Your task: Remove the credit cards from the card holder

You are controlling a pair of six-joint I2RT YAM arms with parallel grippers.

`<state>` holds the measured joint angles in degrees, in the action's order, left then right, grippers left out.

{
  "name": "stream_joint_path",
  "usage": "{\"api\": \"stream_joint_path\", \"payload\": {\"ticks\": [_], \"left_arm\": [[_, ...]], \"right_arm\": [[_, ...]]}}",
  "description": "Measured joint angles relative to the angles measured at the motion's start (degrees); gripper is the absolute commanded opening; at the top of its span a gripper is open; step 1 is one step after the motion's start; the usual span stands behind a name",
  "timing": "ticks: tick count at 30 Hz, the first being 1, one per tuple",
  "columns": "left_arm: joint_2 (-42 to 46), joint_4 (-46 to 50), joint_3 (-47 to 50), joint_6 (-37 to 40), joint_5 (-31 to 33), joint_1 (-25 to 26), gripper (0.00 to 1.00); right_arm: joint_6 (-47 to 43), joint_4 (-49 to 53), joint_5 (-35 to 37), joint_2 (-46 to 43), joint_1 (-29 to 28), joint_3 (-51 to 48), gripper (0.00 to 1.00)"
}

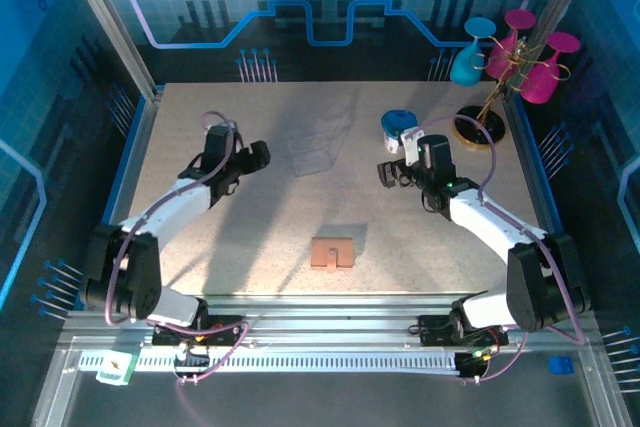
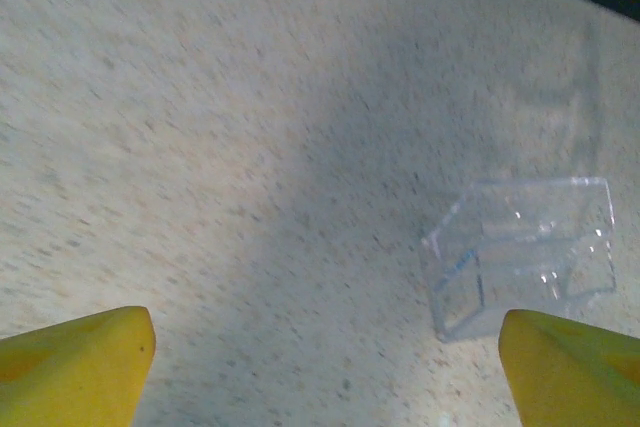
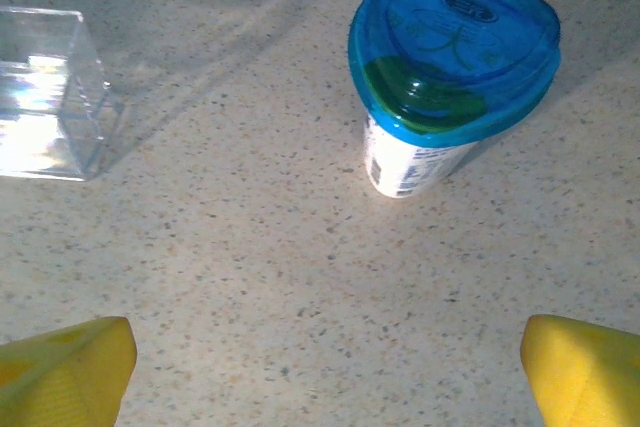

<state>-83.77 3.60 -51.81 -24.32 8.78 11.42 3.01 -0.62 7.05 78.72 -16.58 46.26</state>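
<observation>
From above, the card holder (image 1: 332, 252) lies folded flat on the worktop (image 1: 260, 257), close to the middle of its near edge. Its slightly longer side runs along that edge. The credit cards are, by my judgement, inside it. Both pincers hang well beyond it toward the far edge, so the holder lies back toward the arm bases from each. The left gripper (image 1: 257, 156) is off to the holder's left and the right gripper (image 1: 389, 173) off to its right, the right one looking a little nearer. A clear plastic box (image 1: 318, 152) sits between the two pincers, and a blue cup (image 1: 398, 128) stands just past the right one. In the left wrist view, the left gripper (image 2: 320, 377) has its yellow fingertips (image 2: 75, 367) set wide apart with bare worktop between, touching nothing, the clear box (image 2: 520, 252) ahead to its right. In the right wrist view, the right gripper (image 3: 320, 372) is likewise spread wide and empty, the blue-lidded cup (image 3: 450, 67) upright ahead and the box (image 3: 45, 97) at the left.
</observation>
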Motion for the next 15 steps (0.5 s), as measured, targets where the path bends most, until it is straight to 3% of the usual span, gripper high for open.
{"api": "stream_joint_path", "payload": {"ticks": [8, 15], "left_arm": [[-13.3, 6.6, -14.2, -5.4, -4.0, 3.9, 0.58], [-21.7, 10.5, -24.0, -7.3, -4.4, 5.4, 0.47]], "right_arm": [[5.7, 4.4, -2.2, 0.0, -1.2, 0.5, 1.00], [7.8, 6.2, -2.6, -0.9, -2.1, 0.5, 1.00]]}}
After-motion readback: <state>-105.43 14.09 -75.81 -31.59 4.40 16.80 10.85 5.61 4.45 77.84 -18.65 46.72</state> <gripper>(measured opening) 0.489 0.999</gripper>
